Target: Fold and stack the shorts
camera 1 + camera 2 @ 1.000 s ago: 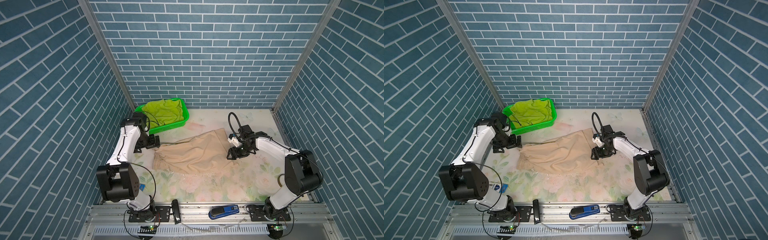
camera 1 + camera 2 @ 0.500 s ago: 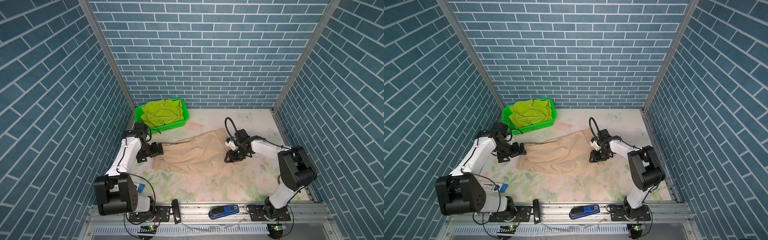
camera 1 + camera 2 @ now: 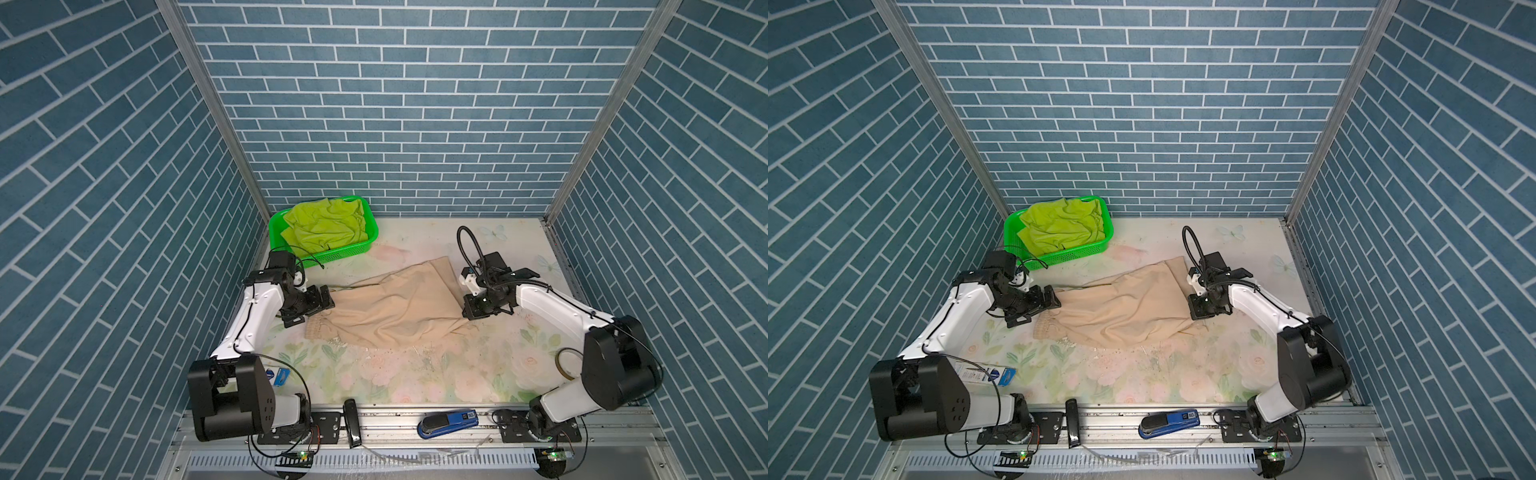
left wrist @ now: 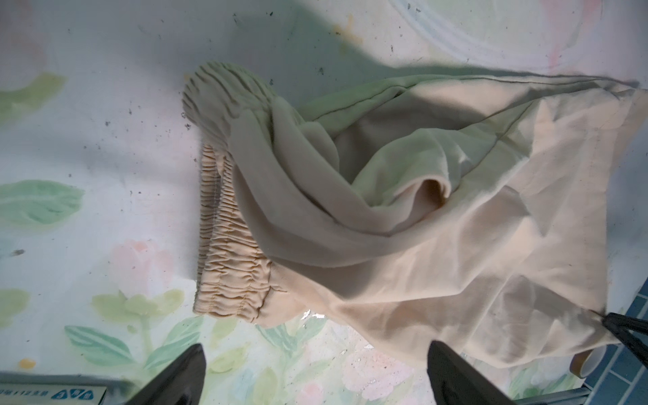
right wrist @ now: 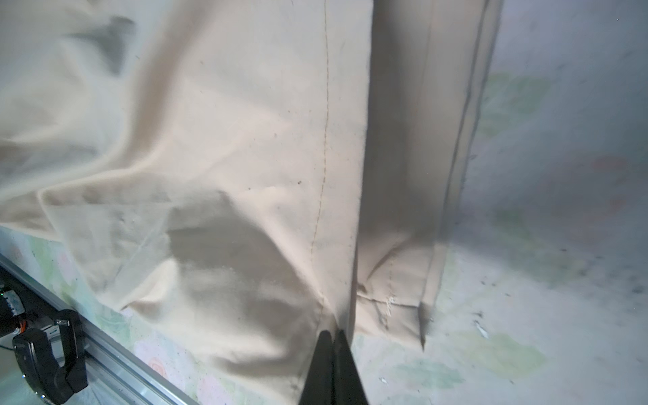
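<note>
Right wrist view: beige shorts (image 5: 245,140) are pinched at a leg hem by the closed right pincer (image 5: 332,338).
Left pincer (image 4: 317,350): held wide open, nothing gripped, waistband (image 4: 228,273) just ahead.
Lime shorts (image 3: 324,224): piled in the basket (image 3: 336,252), near the left pincer.
Worktop (image 3: 436,374): beige shorts are spread between both pincers.

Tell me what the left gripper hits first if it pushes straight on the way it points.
Probably the beige shorts, near the waistband, right ahead of the open left gripper. Depth is unclear; it could graze the table first.
</note>
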Controlling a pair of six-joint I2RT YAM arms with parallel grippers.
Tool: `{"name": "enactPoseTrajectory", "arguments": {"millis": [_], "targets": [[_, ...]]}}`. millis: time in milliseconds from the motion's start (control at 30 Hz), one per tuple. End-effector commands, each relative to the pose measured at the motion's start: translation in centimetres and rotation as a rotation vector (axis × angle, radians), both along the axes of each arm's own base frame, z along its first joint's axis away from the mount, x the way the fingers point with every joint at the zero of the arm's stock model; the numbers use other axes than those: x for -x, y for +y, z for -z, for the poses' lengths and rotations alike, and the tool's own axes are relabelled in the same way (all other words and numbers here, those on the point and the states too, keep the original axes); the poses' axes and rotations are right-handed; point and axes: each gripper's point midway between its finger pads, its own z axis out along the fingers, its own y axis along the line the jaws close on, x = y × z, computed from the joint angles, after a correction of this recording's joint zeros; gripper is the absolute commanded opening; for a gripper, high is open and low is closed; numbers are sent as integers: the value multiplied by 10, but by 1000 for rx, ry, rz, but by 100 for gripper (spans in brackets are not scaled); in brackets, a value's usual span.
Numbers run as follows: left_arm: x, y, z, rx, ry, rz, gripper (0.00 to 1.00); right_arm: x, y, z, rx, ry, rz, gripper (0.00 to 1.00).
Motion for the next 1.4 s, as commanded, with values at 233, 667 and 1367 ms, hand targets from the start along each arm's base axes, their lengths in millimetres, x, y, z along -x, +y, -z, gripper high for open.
{"name": "enactPoseTrajectory", "arguments": {"millis": [233, 667, 1367], "targets": [[-3, -4, 10, 26, 13, 4, 100, 33, -30, 30, 120, 136, 144, 42], [3, 7, -3, -48, 8, 15, 100, -129, 57, -6, -39, -247, -119, 59], [-43, 23, -13, -126, -239, -20, 100, -186, 99, 60, -172, -142, -179, 36]]}}
